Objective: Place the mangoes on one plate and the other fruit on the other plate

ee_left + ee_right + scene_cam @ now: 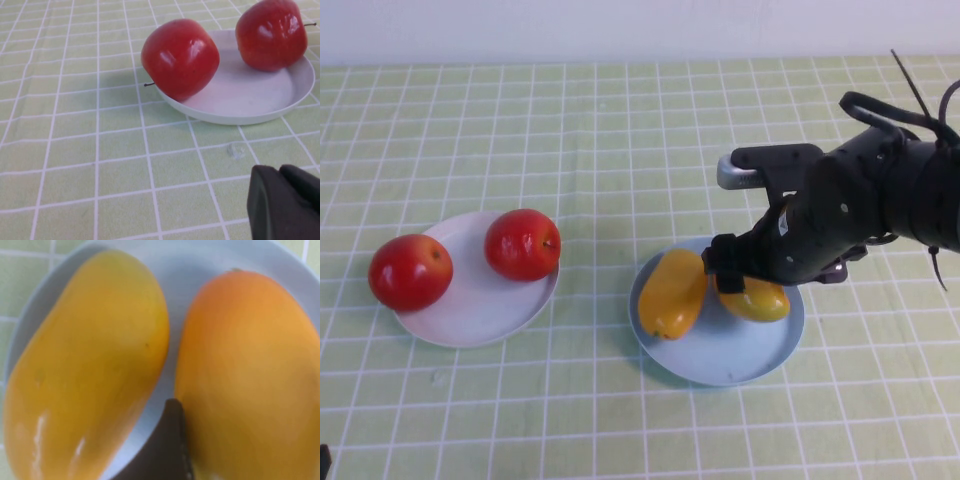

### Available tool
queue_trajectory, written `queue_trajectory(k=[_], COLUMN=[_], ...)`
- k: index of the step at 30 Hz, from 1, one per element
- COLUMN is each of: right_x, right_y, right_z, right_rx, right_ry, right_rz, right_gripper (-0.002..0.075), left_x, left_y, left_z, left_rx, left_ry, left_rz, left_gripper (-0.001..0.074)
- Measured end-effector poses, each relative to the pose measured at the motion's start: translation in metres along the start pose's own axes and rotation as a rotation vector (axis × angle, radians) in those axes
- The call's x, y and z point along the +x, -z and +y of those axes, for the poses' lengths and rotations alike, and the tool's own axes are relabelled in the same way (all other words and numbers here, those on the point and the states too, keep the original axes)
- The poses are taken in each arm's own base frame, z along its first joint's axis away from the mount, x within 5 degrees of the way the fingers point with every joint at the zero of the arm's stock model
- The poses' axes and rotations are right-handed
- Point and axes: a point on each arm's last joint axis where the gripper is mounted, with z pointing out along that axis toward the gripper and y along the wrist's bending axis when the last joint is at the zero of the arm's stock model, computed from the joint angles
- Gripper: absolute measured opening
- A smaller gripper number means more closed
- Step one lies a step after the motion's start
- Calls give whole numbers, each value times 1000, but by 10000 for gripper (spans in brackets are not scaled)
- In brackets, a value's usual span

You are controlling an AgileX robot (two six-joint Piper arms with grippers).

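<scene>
Two mangoes lie side by side on the light blue plate (720,357): a yellow one (672,293) (90,370) and a more orange one (762,301) (250,380). My right gripper (745,276) is down over the orange mango, still open. One dark finger (172,440) is by its side in the gap between the two fruits; the other finger is hidden. Two red apples (410,271) (522,244) rest on the white plate (480,312), also in the left wrist view (180,57) (271,32). My left gripper (285,202) is shut, low near the table's front left, holding nothing.
A green checked cloth (600,150) covers the table. The white plate (240,102) sits at the left and the blue plate at the right, with bare cloth between them and behind them.
</scene>
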Motion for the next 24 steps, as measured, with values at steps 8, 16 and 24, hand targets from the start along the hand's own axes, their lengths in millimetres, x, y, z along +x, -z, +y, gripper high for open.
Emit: queue_trajectory(k=[8,16,24], right_x=[2,42,96], right_y=[52,149,188], right_z=[0,-13,-42], right_rx=[-23,-60,-81], right_ry=[2,62,98], right_rz=[-53,-113,-131], right_gripper=[587,66,-10], left_x=[0,0,0], left_y=[0,0,0], left_z=[0,0,0], left_rx=[0,0,0], left_ry=[0,0,0], left_rz=[0,0,0], left_gripper=[-2,-2,-2])
